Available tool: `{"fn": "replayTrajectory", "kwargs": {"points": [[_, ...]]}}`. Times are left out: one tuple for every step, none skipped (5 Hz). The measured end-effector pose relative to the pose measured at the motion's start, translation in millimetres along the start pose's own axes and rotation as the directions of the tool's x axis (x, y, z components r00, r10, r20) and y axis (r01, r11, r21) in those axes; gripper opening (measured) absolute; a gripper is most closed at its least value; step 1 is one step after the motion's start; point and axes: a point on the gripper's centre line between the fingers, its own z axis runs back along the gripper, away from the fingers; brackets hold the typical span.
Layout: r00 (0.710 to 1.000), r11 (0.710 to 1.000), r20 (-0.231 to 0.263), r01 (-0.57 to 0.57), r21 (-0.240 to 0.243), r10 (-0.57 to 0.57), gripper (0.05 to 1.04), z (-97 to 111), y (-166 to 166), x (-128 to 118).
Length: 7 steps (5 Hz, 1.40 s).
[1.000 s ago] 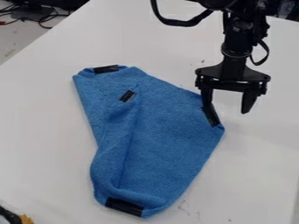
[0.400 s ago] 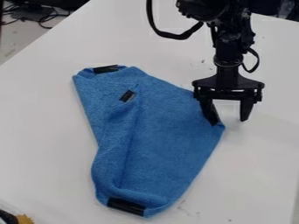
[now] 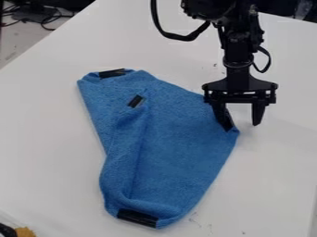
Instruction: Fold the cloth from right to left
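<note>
Blue, soft-textured cloth (image 3: 170,143) lies at the centre of a white, smooth table (image 3: 278,176), part of it doubled over along its nine o'clock side. At two o'clock, a black two-finger gripper (image 3: 241,125) hangs down with its fingers spread wide and nothing gripped between them. One finger is at the cloth's three o'clock corner, overlapping and partly hiding a black tape strip (image 3: 231,121); whether it touches is unclear. The other finger is beyond the cloth's edge, over the table. More black strips mark the cloth: two toward eleven o'clock, one near its tip (image 3: 112,73) and one farther in (image 3: 136,101), and another (image 3: 137,218) toward six. At seven o'clock in the view sits a partly seen black-and-yellow object (image 3: 23,232).
</note>
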Motion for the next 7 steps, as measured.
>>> {"fn": "replayTrajectory", "kwargs": {"points": [[1.000,1.000,0.005,-0.015,-0.002,0.015,0.596,-1.1,3.4,5.3],[1.000,1.000,0.017,-0.006,0.021,0.006,0.327,-2.1,5.4,10.0],[0.999,0.995,0.005,-0.042,0.092,0.041,0.224,-4.2,3.1,13.5],[0.999,0.992,-0.011,-0.042,0.122,0.044,0.465,-5.7,-2.4,17.8],[0.998,0.991,-0.013,-0.053,0.125,0.055,0.768,-7.6,-5.3,18.8],[0.998,0.990,-0.011,-0.067,0.123,0.068,0.975,-9.8,-4.9,16.9],[0.997,0.990,0.006,-0.080,0.119,0.080,0.921,-11.9,-4.0,16.0]]}}
